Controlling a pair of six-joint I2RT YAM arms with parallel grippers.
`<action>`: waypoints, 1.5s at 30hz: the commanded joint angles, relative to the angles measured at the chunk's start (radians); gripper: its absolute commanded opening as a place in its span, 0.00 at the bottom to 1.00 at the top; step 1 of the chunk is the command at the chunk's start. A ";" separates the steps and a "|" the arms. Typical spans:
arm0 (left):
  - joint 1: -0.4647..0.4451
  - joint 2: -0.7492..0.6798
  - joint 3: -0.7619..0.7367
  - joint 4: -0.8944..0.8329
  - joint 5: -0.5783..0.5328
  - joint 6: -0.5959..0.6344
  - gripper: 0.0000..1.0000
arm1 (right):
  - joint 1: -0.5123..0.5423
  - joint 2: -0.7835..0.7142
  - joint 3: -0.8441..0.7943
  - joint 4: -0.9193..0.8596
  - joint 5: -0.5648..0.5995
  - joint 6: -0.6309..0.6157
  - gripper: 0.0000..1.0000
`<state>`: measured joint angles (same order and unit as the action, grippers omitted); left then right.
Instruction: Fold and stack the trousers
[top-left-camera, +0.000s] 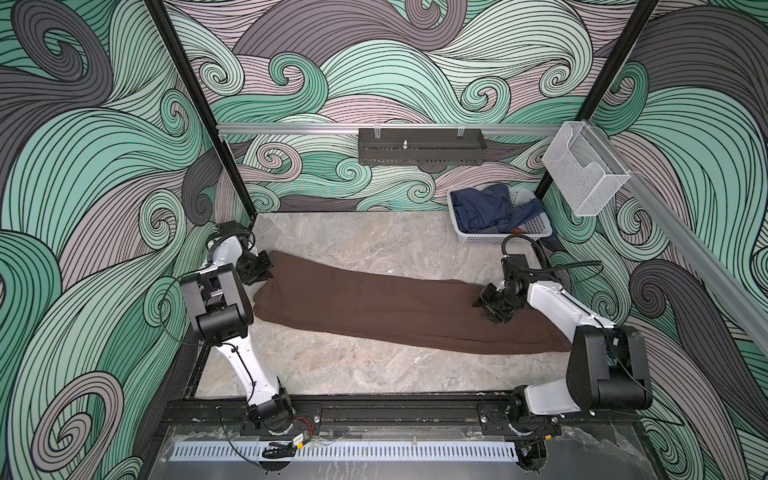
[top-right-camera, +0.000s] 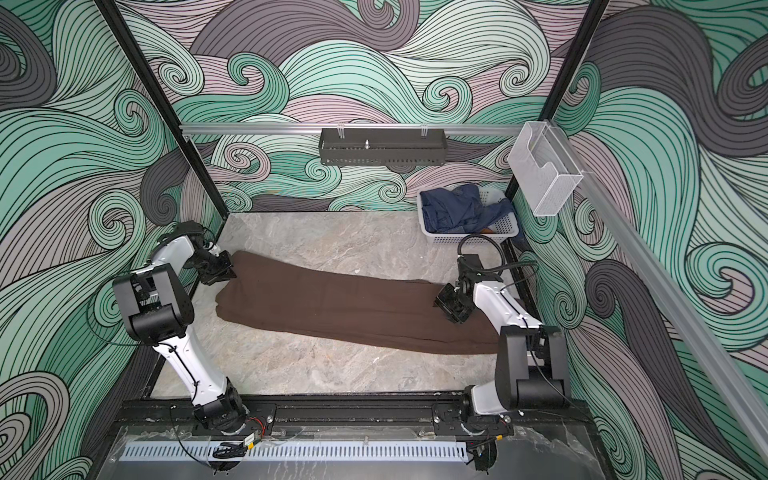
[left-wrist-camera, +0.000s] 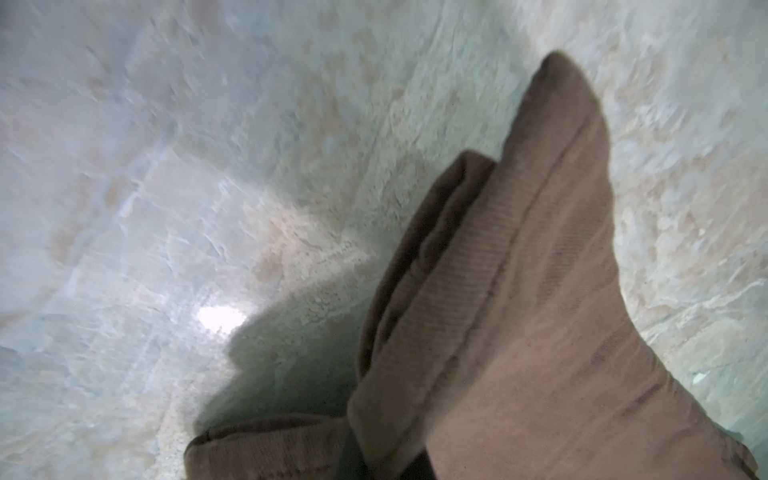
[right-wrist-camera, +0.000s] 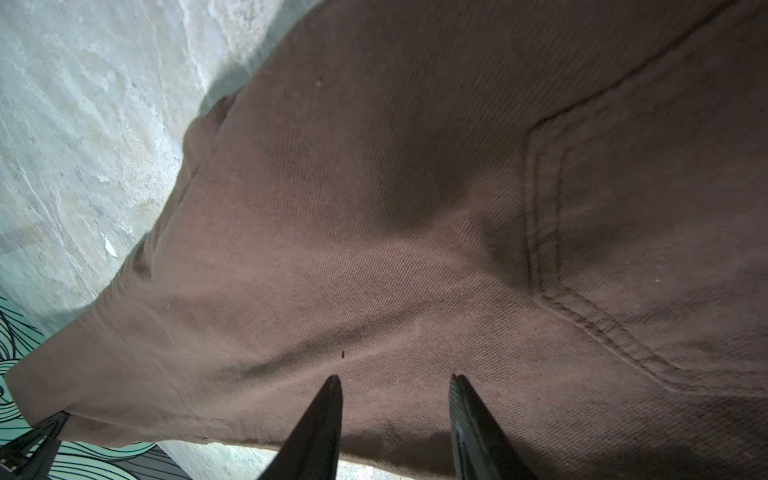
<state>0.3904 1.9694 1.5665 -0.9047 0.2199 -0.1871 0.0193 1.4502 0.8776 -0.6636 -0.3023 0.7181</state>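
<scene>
Trousers (top-left-camera: 374, 307) between closed left jaws, under parted right jaws

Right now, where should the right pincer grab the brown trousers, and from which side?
Probably the trousers' far edge at the waist end, where the pocket seam shows, from above: they lie flat, so only an edge gives the right pincer cloth to pinch.

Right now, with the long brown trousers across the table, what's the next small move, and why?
Probably lower the right gripper and close it on the soft dark brown trousers: its jaws stand open over the pocket end, while the left gripper pinches the other end.
</scene>
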 joint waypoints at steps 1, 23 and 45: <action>0.009 0.015 0.064 0.011 -0.112 -0.031 0.00 | 0.016 -0.045 0.011 -0.032 0.035 0.015 0.45; 0.011 0.067 0.162 -0.059 -0.041 -0.008 0.00 | 0.082 -0.017 0.047 -0.021 0.053 0.064 0.45; -0.167 -0.214 0.109 -0.183 0.045 -0.018 0.00 | 0.085 0.056 0.026 0.070 -0.016 0.049 0.46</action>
<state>0.2504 1.8053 1.6520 -1.0302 0.2211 -0.2024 0.0982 1.4891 0.9085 -0.6086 -0.3023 0.7704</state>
